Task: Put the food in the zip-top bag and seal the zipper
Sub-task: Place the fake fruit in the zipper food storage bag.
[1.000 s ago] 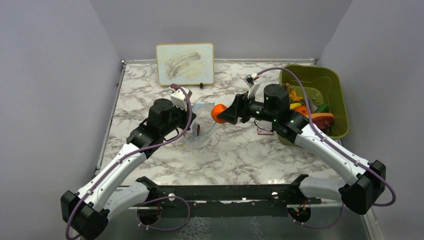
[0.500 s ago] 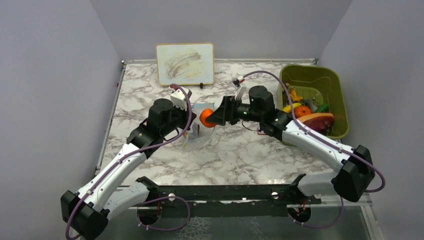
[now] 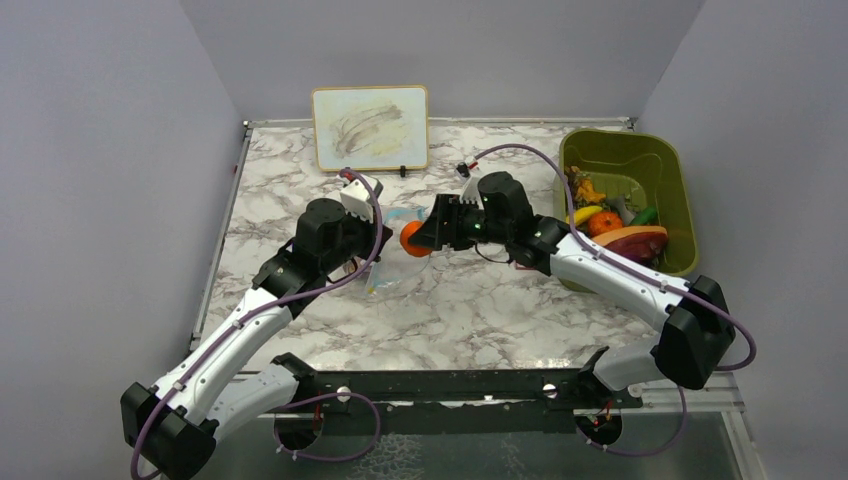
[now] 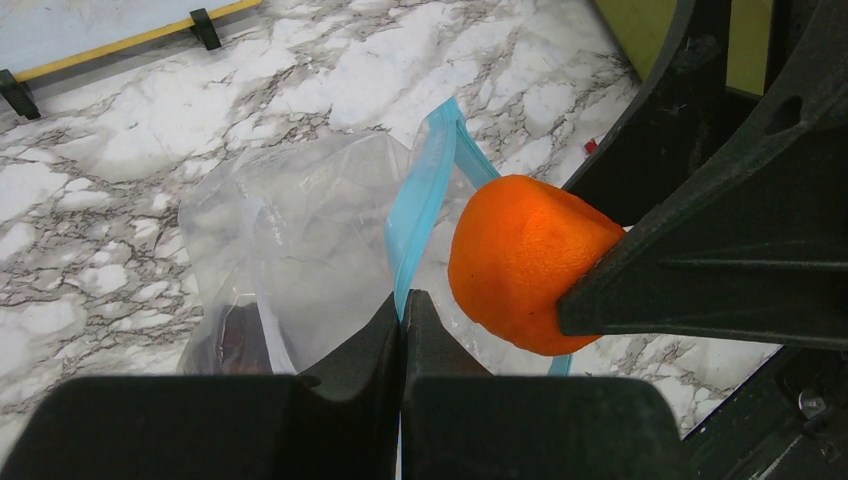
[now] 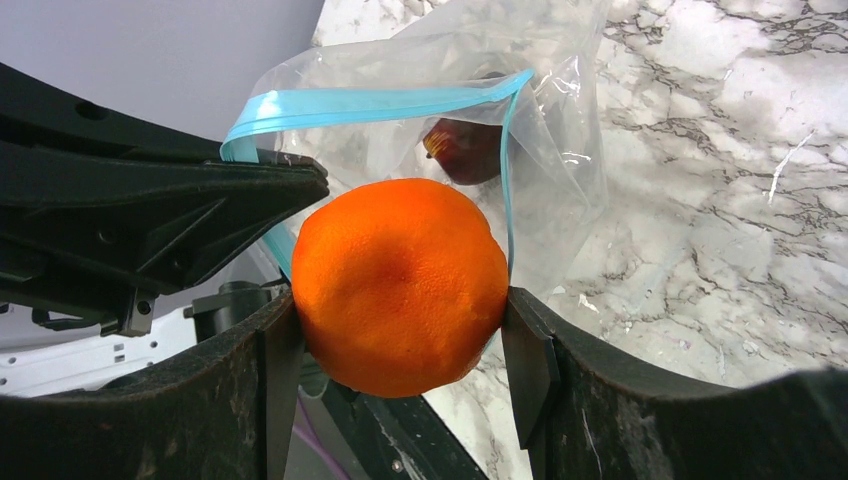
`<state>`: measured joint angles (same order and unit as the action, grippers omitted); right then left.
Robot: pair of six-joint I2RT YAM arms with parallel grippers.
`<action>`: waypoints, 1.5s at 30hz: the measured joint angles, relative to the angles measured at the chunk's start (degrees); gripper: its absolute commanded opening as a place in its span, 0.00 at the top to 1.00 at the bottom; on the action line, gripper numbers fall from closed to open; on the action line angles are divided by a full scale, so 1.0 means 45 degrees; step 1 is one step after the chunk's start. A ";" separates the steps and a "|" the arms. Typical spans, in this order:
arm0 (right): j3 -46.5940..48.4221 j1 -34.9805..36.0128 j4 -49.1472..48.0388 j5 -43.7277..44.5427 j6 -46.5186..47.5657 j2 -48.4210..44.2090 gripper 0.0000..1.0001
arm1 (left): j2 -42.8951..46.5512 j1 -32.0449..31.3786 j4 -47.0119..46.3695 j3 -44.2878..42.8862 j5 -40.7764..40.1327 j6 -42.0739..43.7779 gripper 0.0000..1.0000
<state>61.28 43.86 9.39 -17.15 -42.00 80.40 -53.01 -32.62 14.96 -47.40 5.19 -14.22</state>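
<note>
Gripping the orange [image 5: 400, 285] at the mouth of the bag [image 4: 290, 200], the right gripper [image 5: 400, 310] may snag the blue zipper [image 4: 425, 190], pull it from the left gripper [image 4: 402, 305] pinching it, and drop the fruit outside.

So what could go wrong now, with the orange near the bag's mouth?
The orange, held by the right gripper, looks nearly as wide as the mouth; it may catch on the zipper and push the bag away. The left gripper pinches only the rim, so the bag could slip out.
</note>
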 measured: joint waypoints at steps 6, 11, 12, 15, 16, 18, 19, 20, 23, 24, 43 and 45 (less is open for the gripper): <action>0.0656 0.0520 0.0826 0.0855 0.0068 0.0214 0.34 | 0.0112 0.0000 -0.0015 0.0005 0.0000 0.0000 1.00; 0.1103 0.0767 0.1214 0.1302 0.0068 0.0612 0.32 | 0.0112 0.0000 -0.0034 0.0005 0.0044 -0.0010 1.00; 0.1214 0.0787 0.1316 0.1350 0.0068 0.0748 0.31 | 0.0107 0.0000 -0.0039 0.0005 0.0063 -0.0010 1.00; 0.1389 0.0821 0.1569 0.1481 0.0097 0.0996 0.28 | 0.0097 0.0000 -0.0039 0.0005 0.0121 -0.0019 1.00; 0.1394 0.0835 0.1632 0.1515 0.0112 0.1015 0.27 | 0.0097 0.0000 -0.0044 0.0005 0.0126 -0.0024 1.00; 0.1399 0.0860 0.1676 0.1569 0.0170 0.1015 0.27 | 0.0097 0.0000 -0.0044 0.0005 0.0126 -0.0044 1.00; 0.1404 0.0869 0.1676 0.1603 0.0189 0.1015 0.26 | 0.0097 0.0000 -0.0049 0.0005 0.0126 -0.0049 1.00; 0.1409 0.0879 0.1681 0.1632 0.0204 0.1015 0.26 | 0.0097 0.0000 -0.0053 0.0005 0.0126 -0.0049 1.00; 0.1418 0.0913 0.1705 0.1676 0.0262 0.1015 0.24 | 0.0097 0.0000 -0.0068 0.0005 0.0126 -0.0049 1.00; 0.1418 0.0918 0.1719 0.1681 0.0272 0.1015 0.23 | 0.0097 0.0000 -0.0073 0.0005 0.0126 -0.0049 1.00; 0.1418 0.0923 0.1734 0.1671 0.0554 0.0792 0.25 | 0.0097 0.0000 -0.0078 0.0005 0.0126 -0.0049 1.00; 0.1418 0.0923 0.1783 0.1676 0.0675 0.0719 0.27 | 0.0097 0.0000 -0.0078 0.0005 0.0126 -0.0049 1.00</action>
<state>67.66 48.01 17.41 -9.61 -38.96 83.64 -52.58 -32.62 14.61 -47.37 5.76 -14.44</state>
